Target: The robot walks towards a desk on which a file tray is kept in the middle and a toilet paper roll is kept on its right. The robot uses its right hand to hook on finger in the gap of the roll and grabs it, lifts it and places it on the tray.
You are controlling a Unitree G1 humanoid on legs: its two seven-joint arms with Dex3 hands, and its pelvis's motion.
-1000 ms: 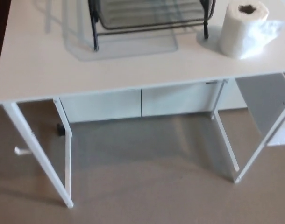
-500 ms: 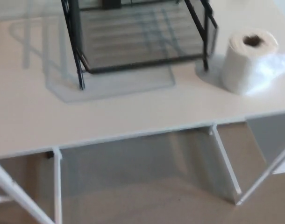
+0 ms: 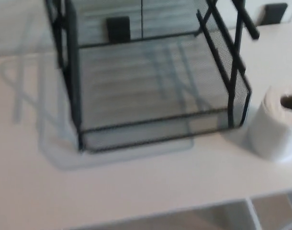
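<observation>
A black wire-mesh file tray stands in the middle of the white desk, its open front facing me. A white toilet paper roll stands upright just right of the tray's front right corner, its dark core hole facing up; the picture's right edge cuts it off. Neither of my hands shows in the head view.
The desk's front edge runs across the bottom of the picture, with a white desk leg below it at the lower right. Two dark blocks, one seen through the tray and one at the upper right, sit beyond the desk's far edge.
The whole picture has shifted: the camera has come closer and looks further up the desk, so tray and roll appear larger and lower. The floor has nearly left the view.
</observation>
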